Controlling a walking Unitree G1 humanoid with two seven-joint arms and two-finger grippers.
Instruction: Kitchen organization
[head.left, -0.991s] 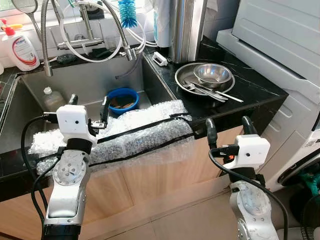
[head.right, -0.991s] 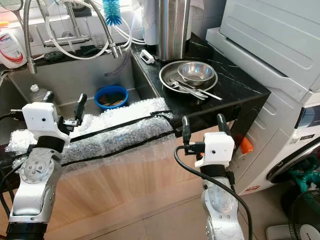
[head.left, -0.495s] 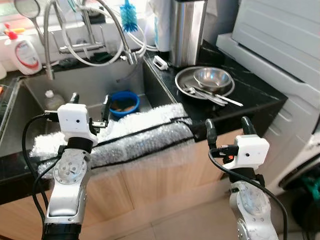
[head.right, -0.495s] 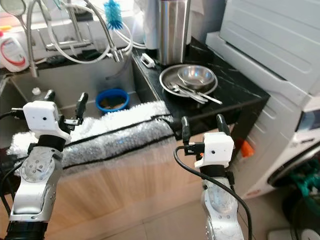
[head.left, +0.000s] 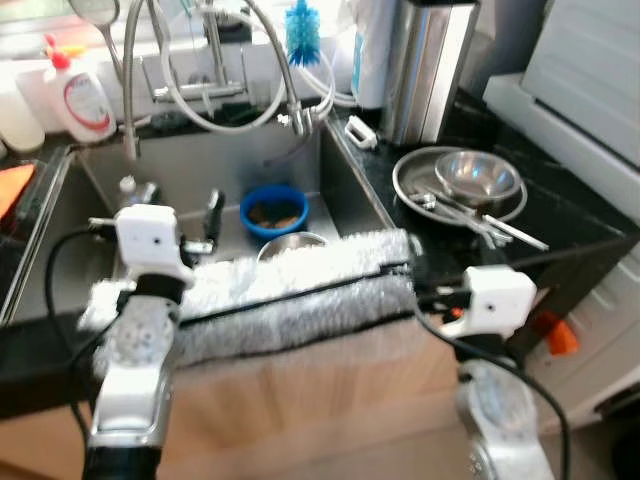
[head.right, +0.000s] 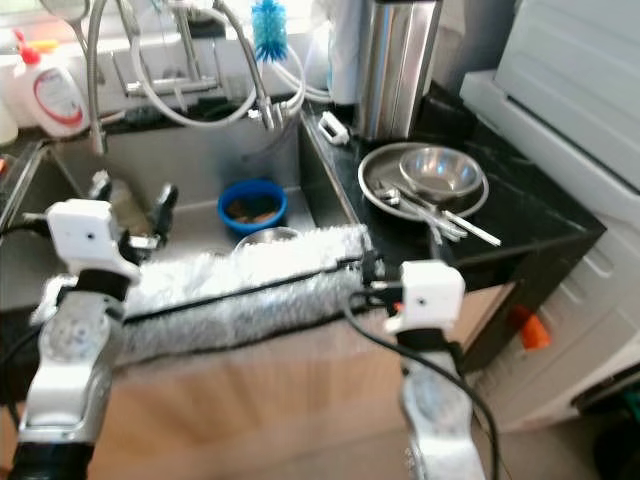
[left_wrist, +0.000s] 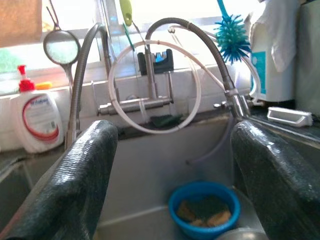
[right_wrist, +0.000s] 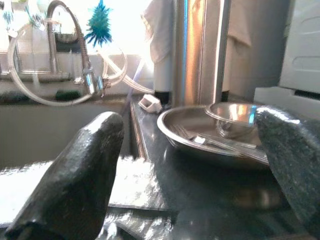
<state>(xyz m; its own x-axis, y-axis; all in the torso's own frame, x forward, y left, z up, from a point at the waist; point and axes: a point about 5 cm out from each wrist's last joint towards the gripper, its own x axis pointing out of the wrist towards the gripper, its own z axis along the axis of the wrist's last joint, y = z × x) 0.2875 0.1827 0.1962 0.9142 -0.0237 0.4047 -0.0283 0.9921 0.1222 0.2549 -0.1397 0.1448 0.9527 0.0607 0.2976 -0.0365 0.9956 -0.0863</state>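
Your left tool (left_wrist: 165, 175) is raised over the front edge of the sink (head.left: 190, 175), with its two black fingers (left_wrist: 75, 185) spread apart and nothing between them. Your right tool (right_wrist: 195, 165) is raised at the front edge of the black surface (head.left: 560, 215), its two fingers (right_wrist: 75, 175) likewise spread and holding nothing.

Beneath your left tool and to the left of your right tool, one sheet of bubble wrap (head.left: 290, 295) lies draped along the sink's front rim, with two dark bands running along its length.

Inside the sink you have one blue bowl (left_wrist: 202, 207) with brown pieces in it, and beside it the rim of one metal bowl (head.left: 290, 243). One small bottle (head.left: 128, 190) stands in the basin to the left.

Behind the sink, count two flexible spring faucets (left_wrist: 200, 40), one blue bottle brush (left_wrist: 231, 36), one round strainer (left_wrist: 61, 47) and one white soap bottle (left_wrist: 36, 120) with a red pump.

On the black surface to the right sits one large metal plate (head.right: 385, 190) carrying one smaller metal bowl (head.right: 440, 170) and several pieces of cutlery (head.right: 445, 220); the motion blur prevents an exact count. One tall steel canister (head.right: 395, 65) stands behind it.
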